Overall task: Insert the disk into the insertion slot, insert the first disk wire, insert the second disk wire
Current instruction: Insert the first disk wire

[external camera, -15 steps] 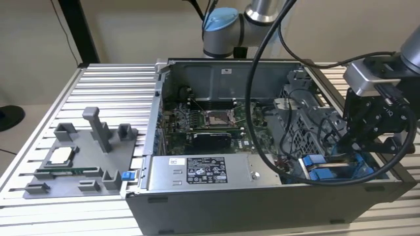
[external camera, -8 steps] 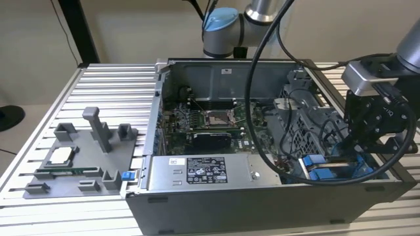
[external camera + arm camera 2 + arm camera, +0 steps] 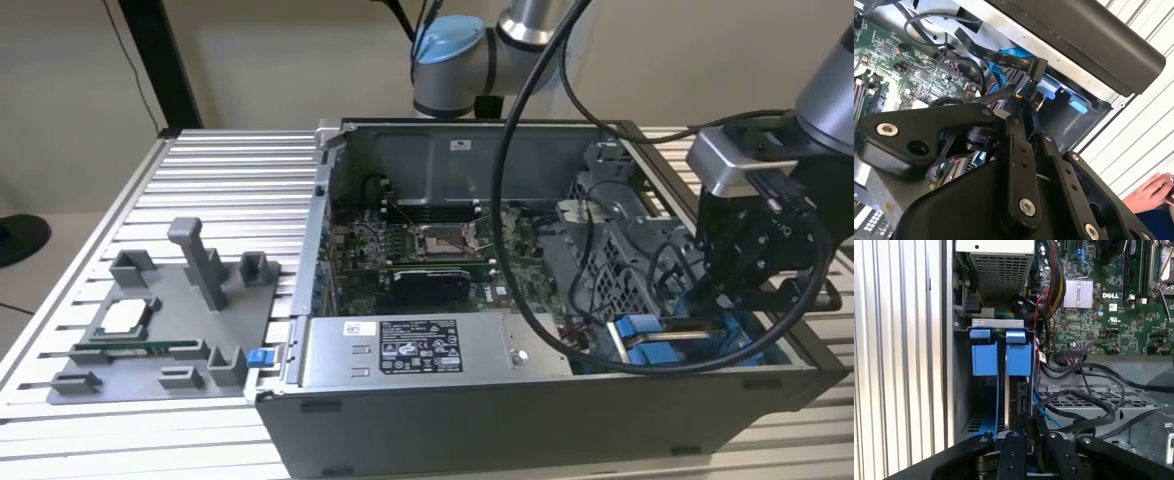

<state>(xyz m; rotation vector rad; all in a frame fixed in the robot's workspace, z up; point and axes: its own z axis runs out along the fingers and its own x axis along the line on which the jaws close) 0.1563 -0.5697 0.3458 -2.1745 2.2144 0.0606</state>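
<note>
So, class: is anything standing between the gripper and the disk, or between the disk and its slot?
Nothing visible does. The gripper sits right at the disk, which appears already edge-on in the insertion slot. The black cables lie beside it, not across.

We log arm: silver-grey tubes, light-blue joint cap. Silver wrist block just behind gripper; thick black cable loops off it. Gripper matte black, angular linked bars, round silver screws.

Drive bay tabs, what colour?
Bright blue tabs; the first wrist view shows them best.
</note>
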